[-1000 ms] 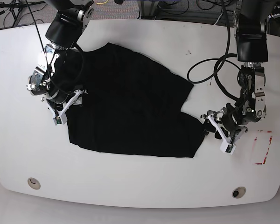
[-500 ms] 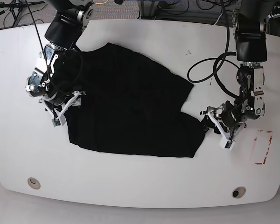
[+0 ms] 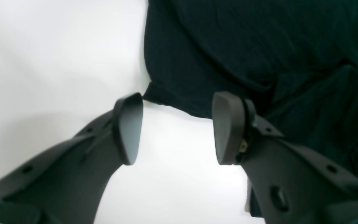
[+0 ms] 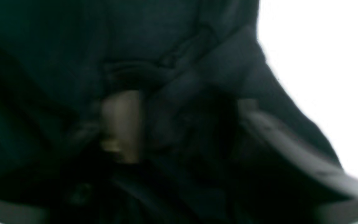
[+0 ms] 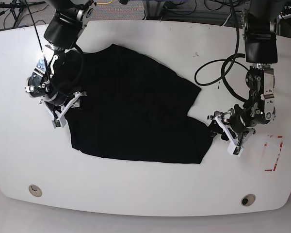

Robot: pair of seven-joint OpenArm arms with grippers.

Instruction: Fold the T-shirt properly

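The black T-shirt (image 5: 136,111) lies spread and wrinkled across the middle of the white table (image 5: 136,189). My right gripper (image 5: 67,109) sits on the shirt's left edge. In the right wrist view, which is dark and blurred, bunched cloth (image 4: 172,77) fills the gap between the gripper's (image 4: 185,124) spread fingers (image 4: 121,124). My left gripper (image 5: 222,133) is at the shirt's lower right corner. In the left wrist view it (image 3: 177,126) stands open over bare table, and the shirt's hem (image 3: 179,102) lies just past its fingertips (image 3: 129,127).
A black cable loop (image 5: 216,73) lies on the table beside the left arm. Red marks (image 5: 275,153) sit near the table's right edge. Two round holes (image 5: 35,190) (image 5: 248,200) are near the front edge.
The right gripper has slid a little up and left along the shirt's left edge, and its fingers have spread slightly wider. The left gripper has crept slightly towards the shirt's corner.
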